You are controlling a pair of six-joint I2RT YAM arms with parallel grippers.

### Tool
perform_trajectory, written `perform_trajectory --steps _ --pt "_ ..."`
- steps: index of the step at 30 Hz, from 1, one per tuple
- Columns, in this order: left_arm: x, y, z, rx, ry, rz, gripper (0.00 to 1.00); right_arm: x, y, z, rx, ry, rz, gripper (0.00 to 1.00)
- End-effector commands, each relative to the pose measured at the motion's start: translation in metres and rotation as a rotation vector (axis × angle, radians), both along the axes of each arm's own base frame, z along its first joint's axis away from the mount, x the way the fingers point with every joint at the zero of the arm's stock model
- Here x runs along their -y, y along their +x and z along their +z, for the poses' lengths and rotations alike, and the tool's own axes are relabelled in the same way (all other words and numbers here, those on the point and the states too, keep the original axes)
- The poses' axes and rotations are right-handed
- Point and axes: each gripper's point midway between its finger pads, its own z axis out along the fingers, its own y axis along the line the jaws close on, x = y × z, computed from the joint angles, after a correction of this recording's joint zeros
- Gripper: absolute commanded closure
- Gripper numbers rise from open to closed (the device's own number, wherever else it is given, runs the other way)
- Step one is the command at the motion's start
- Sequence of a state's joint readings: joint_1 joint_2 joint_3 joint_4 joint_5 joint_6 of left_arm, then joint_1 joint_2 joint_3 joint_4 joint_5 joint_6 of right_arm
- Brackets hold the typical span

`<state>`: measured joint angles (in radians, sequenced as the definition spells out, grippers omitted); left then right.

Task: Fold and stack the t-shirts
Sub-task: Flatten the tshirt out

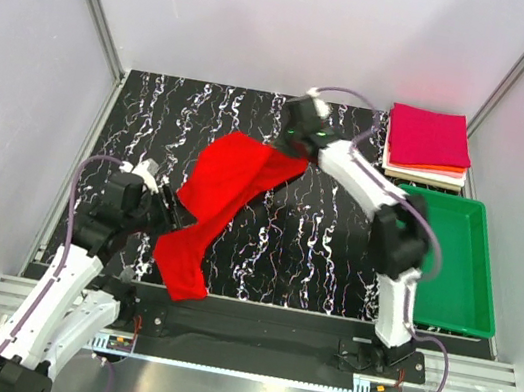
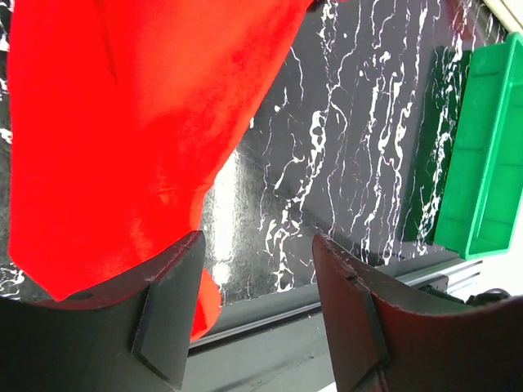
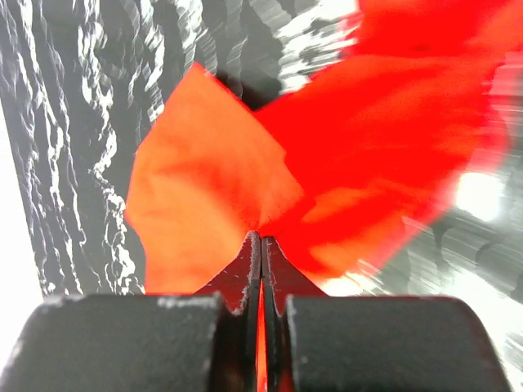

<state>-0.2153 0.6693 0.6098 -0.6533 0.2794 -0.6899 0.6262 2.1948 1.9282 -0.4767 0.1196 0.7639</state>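
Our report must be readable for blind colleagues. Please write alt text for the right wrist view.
The right gripper is shut on a fold of the bright red t-shirt. The cloth fans out beyond it over a black table with white marbling; the picture is partly blurred.

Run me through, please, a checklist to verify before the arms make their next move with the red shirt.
1. Right tool gripping the red shirt: ok, shut on a pinch of cloth.
2. Left tool gripping the shirt: not ok, open, with cloth beside one finger and nothing between.
3. Shirt spread flat on the table: not ok, it is crumpled and twisted.
4. Stack of folded shirts tidy in the far right corner: ok.
5. Green tray apart from the red shirt: ok.
6. Where the sleeves and collar lie: cannot tell.
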Motion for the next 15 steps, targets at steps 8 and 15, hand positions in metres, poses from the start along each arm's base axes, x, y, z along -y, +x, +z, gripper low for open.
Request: perform_trajectory --steps 8,15 --pt "0.012 0.006 -0.011 -0.01 0.0 0.006 0.43 0.214 -0.077 0.06 0.061 -0.141 -0.331 1.0" --pt "0.017 -0.019 -0.063 -0.13 0.067 0.028 0.44 0.272 -0.146 0.057 0.046 -0.244 -0.437 1.0"
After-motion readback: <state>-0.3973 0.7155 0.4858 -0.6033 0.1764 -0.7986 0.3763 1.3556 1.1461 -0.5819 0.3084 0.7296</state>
